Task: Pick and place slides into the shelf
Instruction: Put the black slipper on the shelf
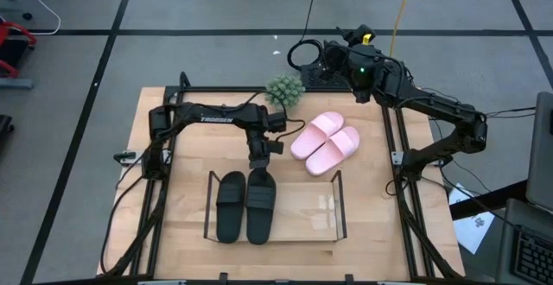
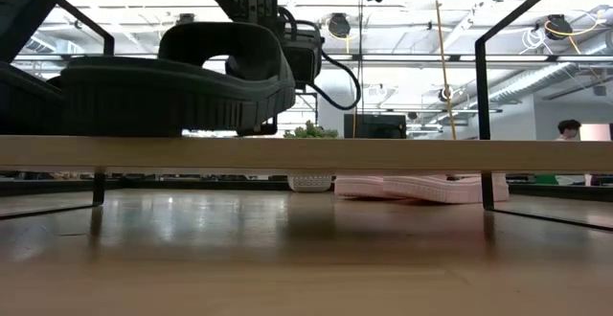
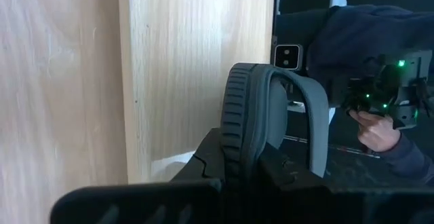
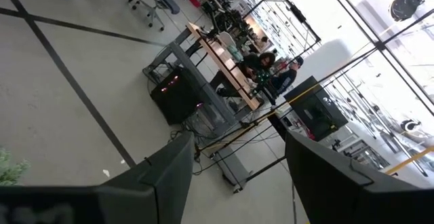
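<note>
We see the left claw pinching the second black slide over the shelf; releasing unevenly could tip it against its mate.

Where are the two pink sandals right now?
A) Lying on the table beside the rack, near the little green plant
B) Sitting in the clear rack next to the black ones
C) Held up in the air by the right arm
A: the pink sandals lie on the wooden table outside the rack, near the plant; only the black sandals are in the rack.
</note>
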